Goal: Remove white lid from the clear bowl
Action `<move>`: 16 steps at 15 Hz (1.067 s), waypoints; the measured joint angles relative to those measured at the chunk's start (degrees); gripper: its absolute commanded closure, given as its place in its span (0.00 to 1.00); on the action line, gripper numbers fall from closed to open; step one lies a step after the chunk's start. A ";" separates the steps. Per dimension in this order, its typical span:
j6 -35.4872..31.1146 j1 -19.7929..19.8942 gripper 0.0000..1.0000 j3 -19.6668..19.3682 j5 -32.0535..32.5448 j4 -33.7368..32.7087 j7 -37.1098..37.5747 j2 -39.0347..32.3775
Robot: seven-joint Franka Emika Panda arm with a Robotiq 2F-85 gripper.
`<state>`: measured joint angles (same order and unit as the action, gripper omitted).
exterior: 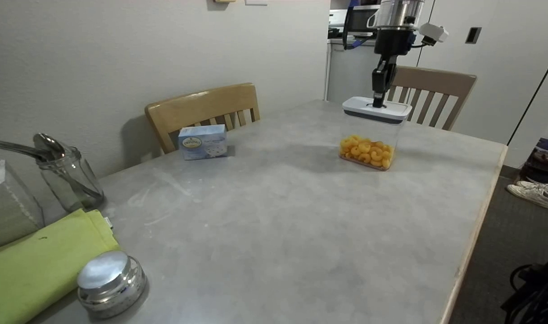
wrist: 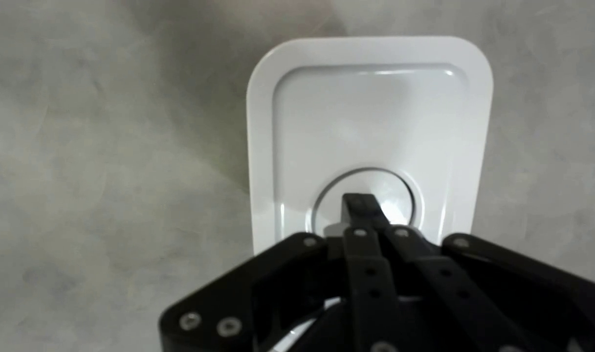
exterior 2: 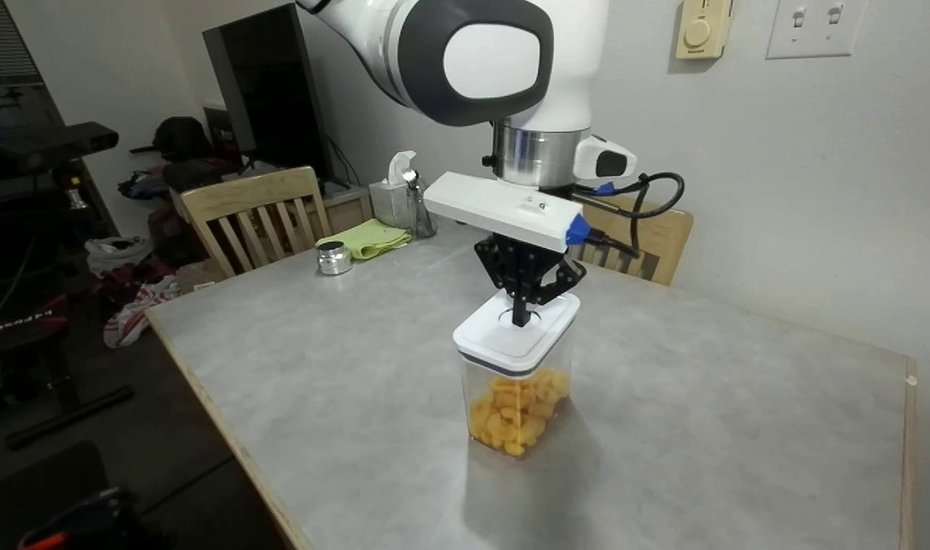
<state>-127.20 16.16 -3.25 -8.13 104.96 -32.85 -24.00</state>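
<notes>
The white lid (exterior: 355, 103) sits on top of the clear bowl (exterior: 368, 129), a transparent container with yellow-orange pieces in its lower part. In an exterior view the lid (exterior 2: 489, 336) and the bowl (exterior 2: 476, 378) stand upright on the table. My gripper (exterior: 378, 104) points straight down with its fingers together. Its tips (exterior 2: 520, 318) are at the round button in the lid's middle and seem to touch it. In the wrist view the gripper (wrist: 362, 203) covers part of the button and the near end of the lid (wrist: 356, 117). Nothing shows between the fingers.
A blue-and-white box (exterior: 204, 143) stands by the wall-side chair (exterior: 206, 103). A glass jug with utensils (exterior: 73, 180), a tissue box (exterior: 10, 202), a yellow-green cloth (exterior: 48, 261) and a metal jar (exterior: 111, 283) are at the far end. The table edge (exterior: 476, 225) is near.
</notes>
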 measured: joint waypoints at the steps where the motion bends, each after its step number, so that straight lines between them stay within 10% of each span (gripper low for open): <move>1: 0.06 -0.05 1.00 0.00 0.39 -0.07 0.00 -0.04; 16: 1.58 -2.11 1.00 -0.07 13.26 -0.85 -0.03 -0.16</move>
<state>-125.62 14.05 -3.32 5.13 104.11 -32.88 -24.15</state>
